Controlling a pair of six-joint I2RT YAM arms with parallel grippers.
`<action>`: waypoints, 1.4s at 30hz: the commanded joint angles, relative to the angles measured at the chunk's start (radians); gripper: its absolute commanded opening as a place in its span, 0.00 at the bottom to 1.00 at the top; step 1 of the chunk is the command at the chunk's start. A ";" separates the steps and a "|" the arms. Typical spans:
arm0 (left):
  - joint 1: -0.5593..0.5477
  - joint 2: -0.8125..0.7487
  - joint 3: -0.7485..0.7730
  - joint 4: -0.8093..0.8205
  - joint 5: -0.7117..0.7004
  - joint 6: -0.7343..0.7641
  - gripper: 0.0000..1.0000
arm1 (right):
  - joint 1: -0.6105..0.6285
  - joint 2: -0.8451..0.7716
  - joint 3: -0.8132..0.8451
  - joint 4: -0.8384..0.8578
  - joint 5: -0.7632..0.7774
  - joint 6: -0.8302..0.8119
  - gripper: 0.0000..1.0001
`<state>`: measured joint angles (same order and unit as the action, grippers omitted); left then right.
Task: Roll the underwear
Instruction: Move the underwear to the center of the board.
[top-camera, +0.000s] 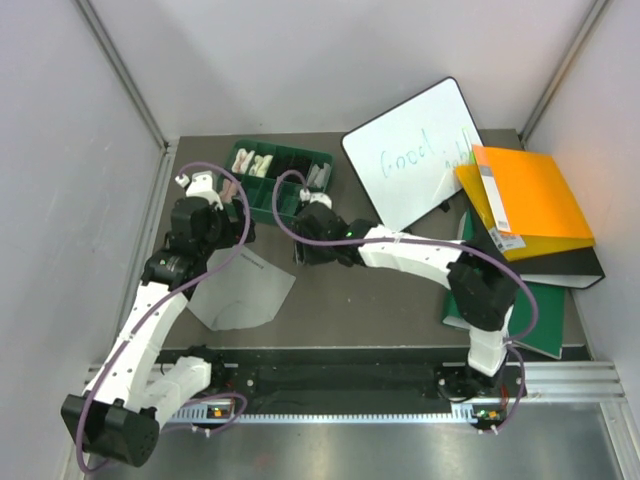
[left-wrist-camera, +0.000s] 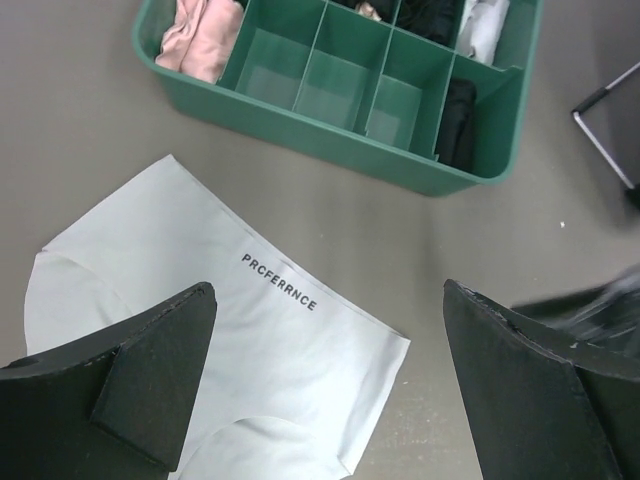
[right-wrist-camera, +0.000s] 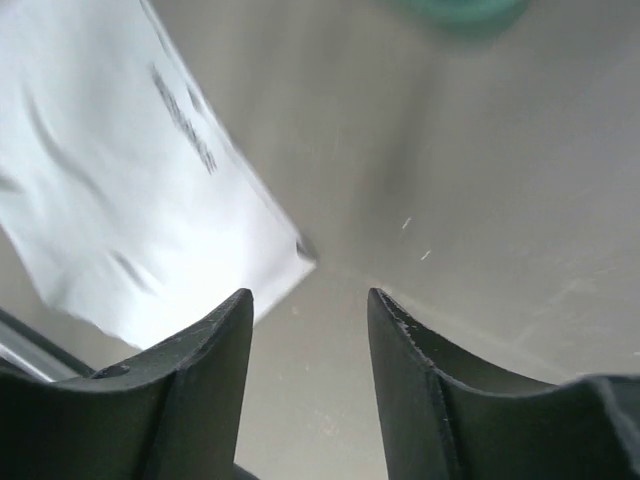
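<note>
A light grey pair of underwear (top-camera: 243, 290) lies flat on the dark table, left of centre. In the left wrist view (left-wrist-camera: 200, 300) it carries dark lettering along its waistband. My left gripper (top-camera: 232, 232) hangs above its far edge, open wide and empty (left-wrist-camera: 328, 290). My right gripper (top-camera: 298, 255) is open and empty just beyond the underwear's right corner, low over the bare table (right-wrist-camera: 310, 300); that corner (right-wrist-camera: 150, 200) shows straight ahead of the gap between its fingertips. The black underwear is in the green tray.
A green divided tray (top-camera: 300, 153) with pink, white and black cloth rolls stands at the back, its wall close behind the underwear (left-wrist-camera: 330, 140). A whiteboard (top-camera: 415, 165), an orange folder (top-camera: 530, 200) and a green folder (top-camera: 540, 320) fill the right side.
</note>
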<state>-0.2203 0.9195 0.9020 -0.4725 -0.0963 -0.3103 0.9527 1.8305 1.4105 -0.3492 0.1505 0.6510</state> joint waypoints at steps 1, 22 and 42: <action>0.006 0.021 -0.009 0.035 -0.022 0.019 0.99 | 0.032 0.071 0.014 0.055 -0.075 0.021 0.47; 0.002 0.036 -0.006 0.029 0.041 0.014 0.99 | 0.080 0.306 0.192 -0.131 -0.060 0.137 0.42; -0.027 0.025 -0.012 0.037 0.041 0.017 0.99 | 0.095 0.406 0.301 -0.267 -0.005 0.105 0.04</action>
<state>-0.2272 0.9661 0.8948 -0.4721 -0.0860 -0.3069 1.0260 2.1983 1.6852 -0.5583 0.1238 0.7761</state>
